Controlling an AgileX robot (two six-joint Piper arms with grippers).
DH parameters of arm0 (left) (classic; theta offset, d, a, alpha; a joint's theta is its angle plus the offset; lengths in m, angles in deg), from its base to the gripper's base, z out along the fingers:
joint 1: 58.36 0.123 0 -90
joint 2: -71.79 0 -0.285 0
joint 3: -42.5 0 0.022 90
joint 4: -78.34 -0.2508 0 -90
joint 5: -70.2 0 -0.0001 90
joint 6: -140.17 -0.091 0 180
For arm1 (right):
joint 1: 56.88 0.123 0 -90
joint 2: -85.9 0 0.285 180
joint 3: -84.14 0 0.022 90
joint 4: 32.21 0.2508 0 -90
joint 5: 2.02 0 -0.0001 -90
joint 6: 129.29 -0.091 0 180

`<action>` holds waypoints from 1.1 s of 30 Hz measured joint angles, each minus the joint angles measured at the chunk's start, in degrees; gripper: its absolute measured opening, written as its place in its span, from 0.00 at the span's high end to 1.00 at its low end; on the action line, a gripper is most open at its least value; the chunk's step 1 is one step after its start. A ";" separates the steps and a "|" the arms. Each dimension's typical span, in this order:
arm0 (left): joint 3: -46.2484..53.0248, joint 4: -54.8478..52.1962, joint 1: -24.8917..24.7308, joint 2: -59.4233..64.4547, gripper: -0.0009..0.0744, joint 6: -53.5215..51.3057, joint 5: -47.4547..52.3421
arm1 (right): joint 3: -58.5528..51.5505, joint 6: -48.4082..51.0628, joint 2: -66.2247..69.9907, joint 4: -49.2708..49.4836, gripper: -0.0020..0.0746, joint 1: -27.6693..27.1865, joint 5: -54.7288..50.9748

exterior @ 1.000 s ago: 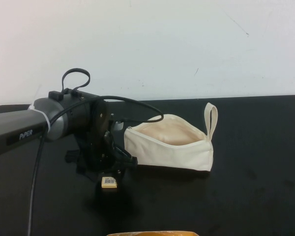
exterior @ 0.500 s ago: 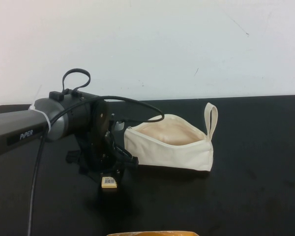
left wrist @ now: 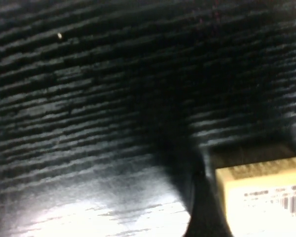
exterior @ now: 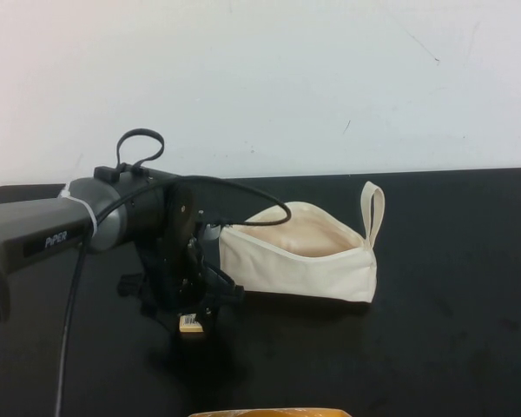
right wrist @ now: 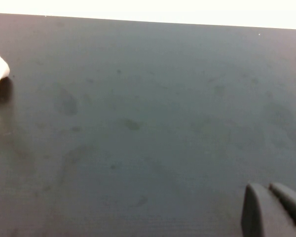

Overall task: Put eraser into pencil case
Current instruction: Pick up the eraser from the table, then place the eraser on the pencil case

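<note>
The eraser (exterior: pixel 190 323), a small tan block with a barcode label on top, lies flat on the black table (exterior: pixel 451 330) near its front edge, left of centre. The left gripper (exterior: pixel 192 311) is down over it; the left wrist view shows one dark finger (left wrist: pixel 203 207) right beside the block's short side, but whether the jaws have closed on it cannot be told. The block looks light, stiff and slightly grippy, best pinched across its narrow sides, though its low profile leaves little to catch above the tabletop. Just beside it, toward the table's middle, the cream pencil case (exterior: pixel 300 254) lies with its zip open, the beige lining showing and its loop strap standing up at the far end. The soft mouth may sag or shift if nudged, and its near rim stands between eraser and opening. The right gripper (right wrist: pixel 274 210) is parked off to the right over bare table, its fingers together, holding nothing.
</note>
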 joint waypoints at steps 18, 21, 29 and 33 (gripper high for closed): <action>-5.57 1.02 -0.27 -12.55 0.61 -4.72 3.76 | 0.00 0.00 0.00 0.00 0.98 0.00 0.00; -8.94 3.44 -1.50 -15.07 0.61 -6.72 0.95 | 0.00 0.00 0.00 0.00 0.98 0.00 0.00; -12.00 6.70 -6.77 -13.30 0.61 -12.46 -10.83 | 0.00 0.00 0.00 0.00 0.98 0.00 0.00; -12.00 7.21 -7.14 -8.46 0.58 -12.88 -12.48 | 0.00 0.00 0.00 0.00 0.98 0.00 0.00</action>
